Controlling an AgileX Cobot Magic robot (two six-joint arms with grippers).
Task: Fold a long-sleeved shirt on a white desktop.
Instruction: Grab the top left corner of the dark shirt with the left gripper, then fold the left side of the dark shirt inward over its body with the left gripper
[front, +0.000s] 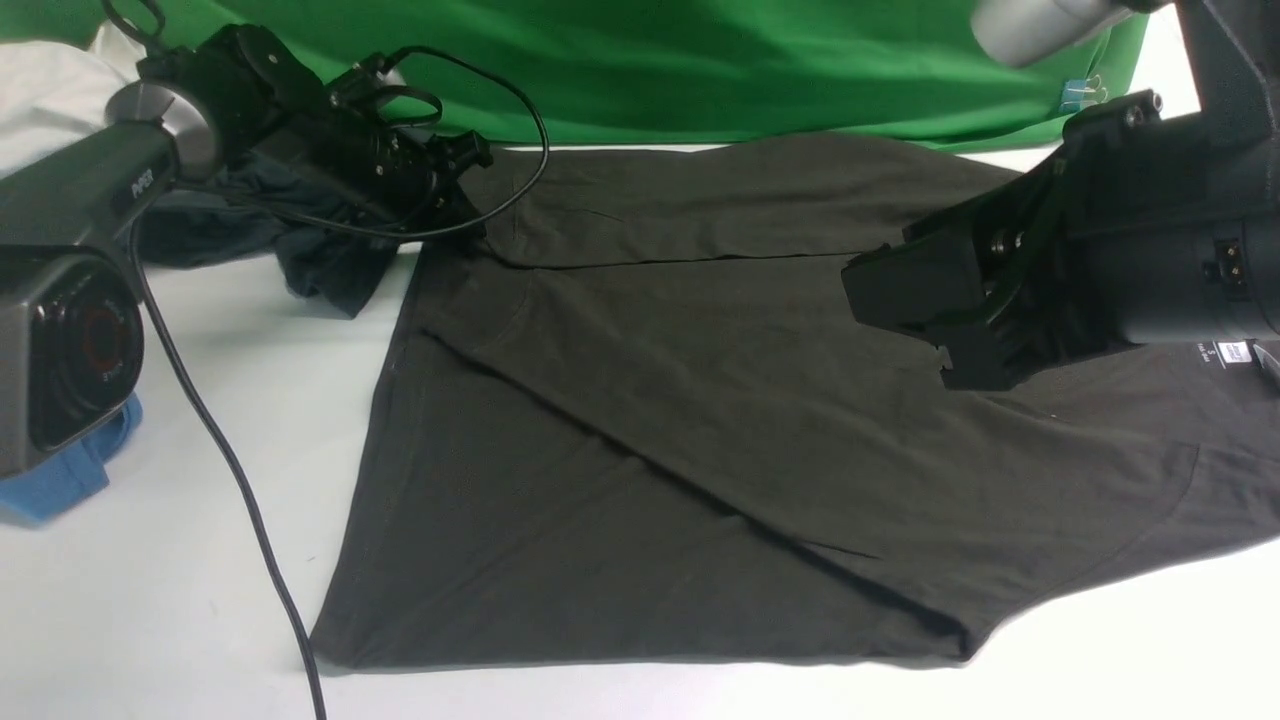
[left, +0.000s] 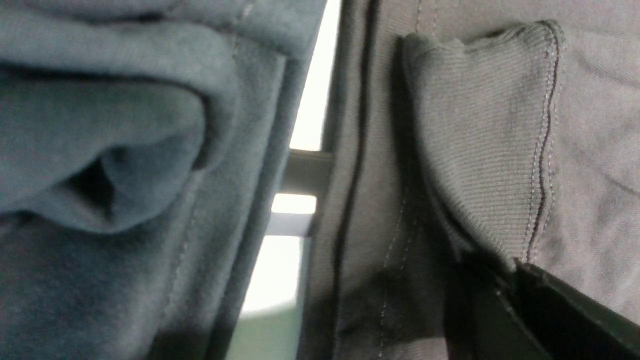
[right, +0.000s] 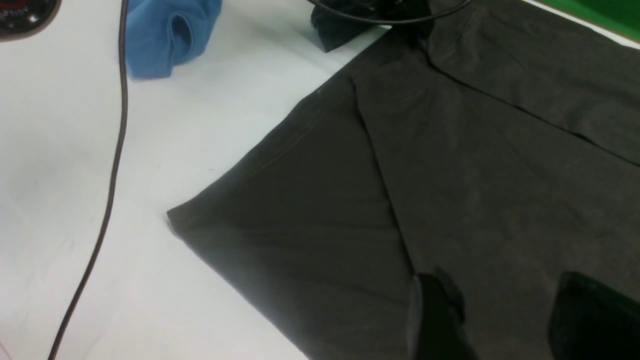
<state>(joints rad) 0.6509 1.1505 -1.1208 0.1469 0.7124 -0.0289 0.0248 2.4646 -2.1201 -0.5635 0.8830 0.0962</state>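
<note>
Since your left pincer (front: 455, 205) is clamped on the ribbed cuff (left: 480, 150), note: long-sleeved shirt (front: 700, 420), flat on white desktop (front: 120, 620); sleeve's long axis runs from that pincer towards your right pincer (front: 905, 335), which hovers above the shirt's opposite end, fingers apart; left arm nearer the cuff.

White desktop (front: 150, 620), long-sleeved shirt (front: 700, 430) spread flat, teal-grey garment (front: 330, 268), blue garment (front: 65, 482), black cable (front: 243, 500)
</note>
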